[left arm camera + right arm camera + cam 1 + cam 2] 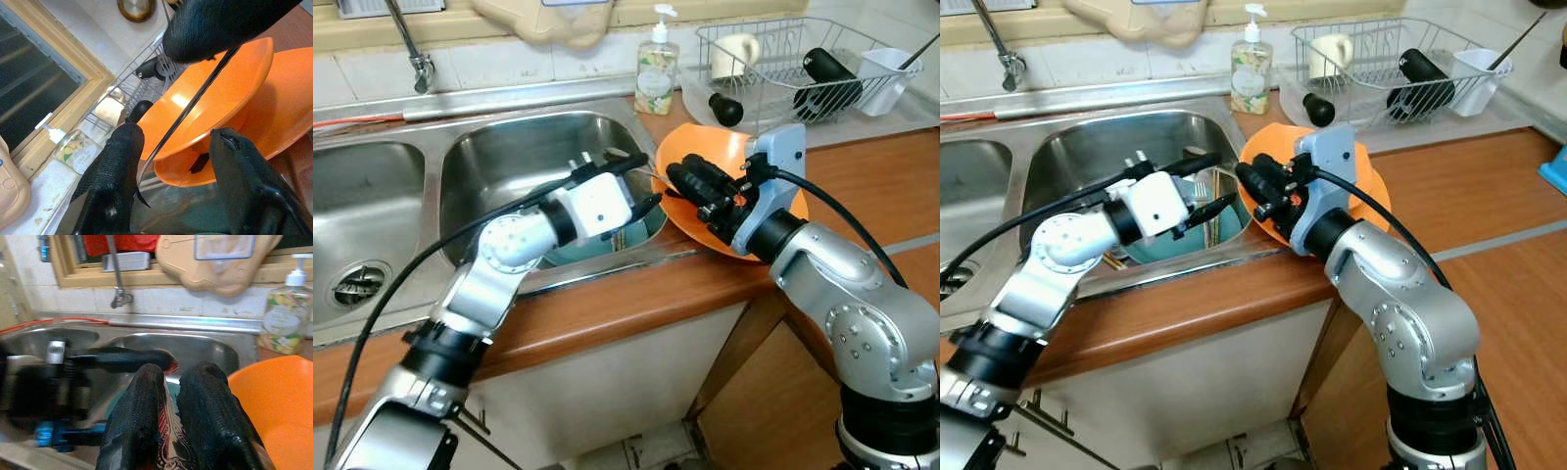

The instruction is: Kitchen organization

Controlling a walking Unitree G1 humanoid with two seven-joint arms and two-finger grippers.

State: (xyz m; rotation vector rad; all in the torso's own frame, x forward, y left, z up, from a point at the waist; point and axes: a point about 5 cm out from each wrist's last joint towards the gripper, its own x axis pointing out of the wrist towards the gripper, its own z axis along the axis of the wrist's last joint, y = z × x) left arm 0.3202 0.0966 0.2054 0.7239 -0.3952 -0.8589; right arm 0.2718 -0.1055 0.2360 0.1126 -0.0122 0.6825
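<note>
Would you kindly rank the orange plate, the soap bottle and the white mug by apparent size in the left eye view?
1. Orange plate, largest though partly covered by the right arm.
2. Soap bottle.
3. White mug in the dish rack, smallest; it sits farther back, so true size is unsure.

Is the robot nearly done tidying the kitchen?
Not yet. Done: mugs sit in the drying rack. In hand: the right gripper holds a thin metal utensil over the orange plates by the sink, and the left gripper reaches towards the utensil. Left: a teal bowl in the sink.
</note>
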